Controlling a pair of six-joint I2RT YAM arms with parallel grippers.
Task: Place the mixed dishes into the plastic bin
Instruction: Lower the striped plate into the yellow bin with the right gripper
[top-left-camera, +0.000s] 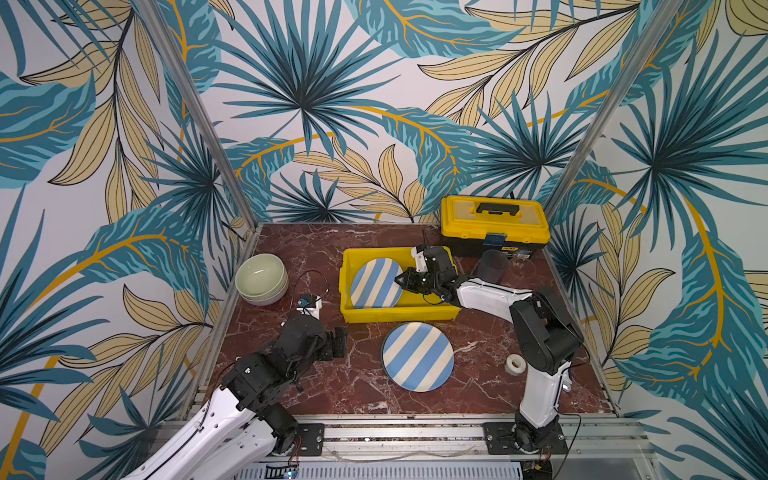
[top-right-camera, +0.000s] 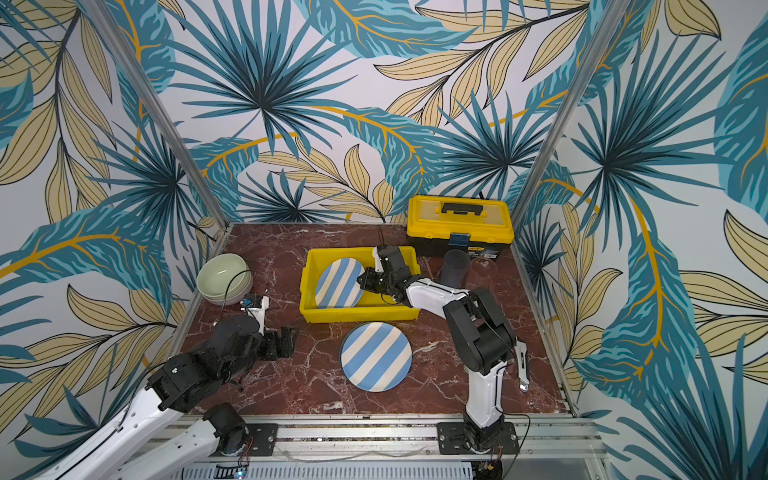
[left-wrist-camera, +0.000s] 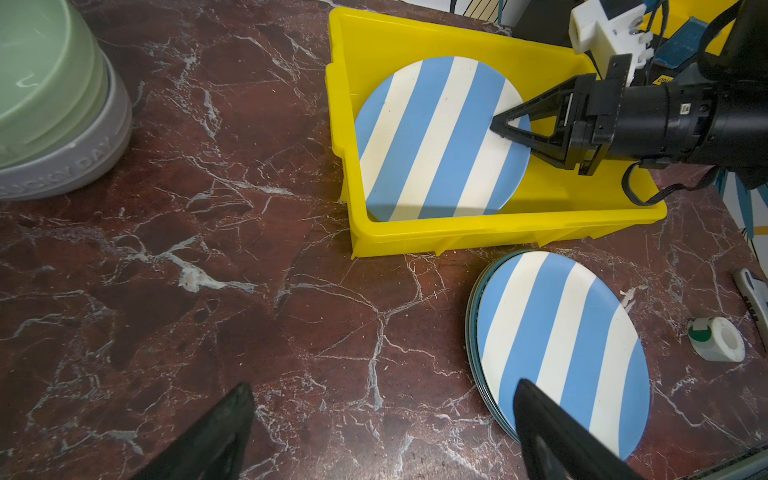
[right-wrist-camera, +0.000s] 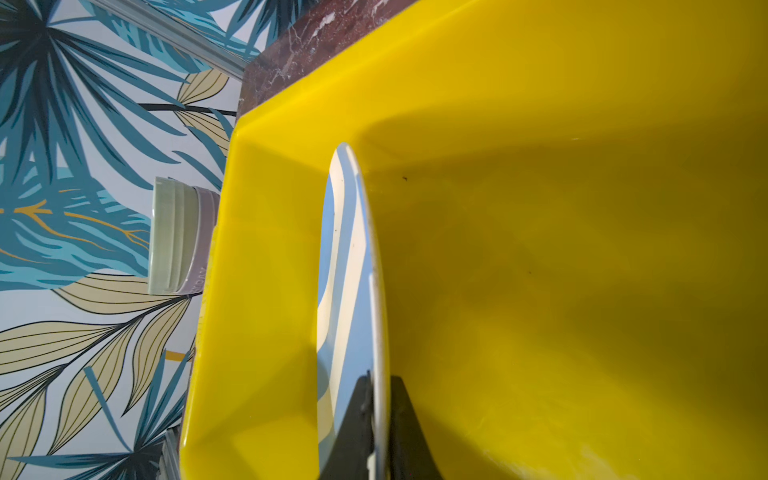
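Note:
A blue-and-white striped plate (top-left-camera: 376, 284) (top-right-camera: 338, 284) (left-wrist-camera: 436, 141) sits tilted inside the yellow plastic bin (top-left-camera: 395, 313) (top-right-camera: 357, 316) (left-wrist-camera: 498, 235). My right gripper (top-left-camera: 401, 279) (top-right-camera: 362, 279) (left-wrist-camera: 496, 124) (right-wrist-camera: 380, 399) is shut on its right rim, one finger on each face. A stack of striped plates (top-left-camera: 417, 357) (top-right-camera: 376, 357) (left-wrist-camera: 561, 345) lies in front of the bin. My left gripper (top-left-camera: 338, 340) (top-right-camera: 284, 338) (left-wrist-camera: 384, 386) hovers open and empty left of that stack. Stacked green and lilac bowls (top-left-camera: 261, 278) (top-right-camera: 224, 278) (left-wrist-camera: 54, 95) stand far left. Two tumblers (top-left-camera: 492, 266) (top-right-camera: 456, 268) stand right of the bin.
A yellow lidded toolbox (top-left-camera: 494, 224) (top-right-camera: 457, 222) stands at the back right, behind the tumblers. A roll of white tape (top-left-camera: 515, 365) (left-wrist-camera: 717, 343) and a utility knife (top-right-camera: 521, 365) lie near the right arm's base. Patterned walls close in three sides.

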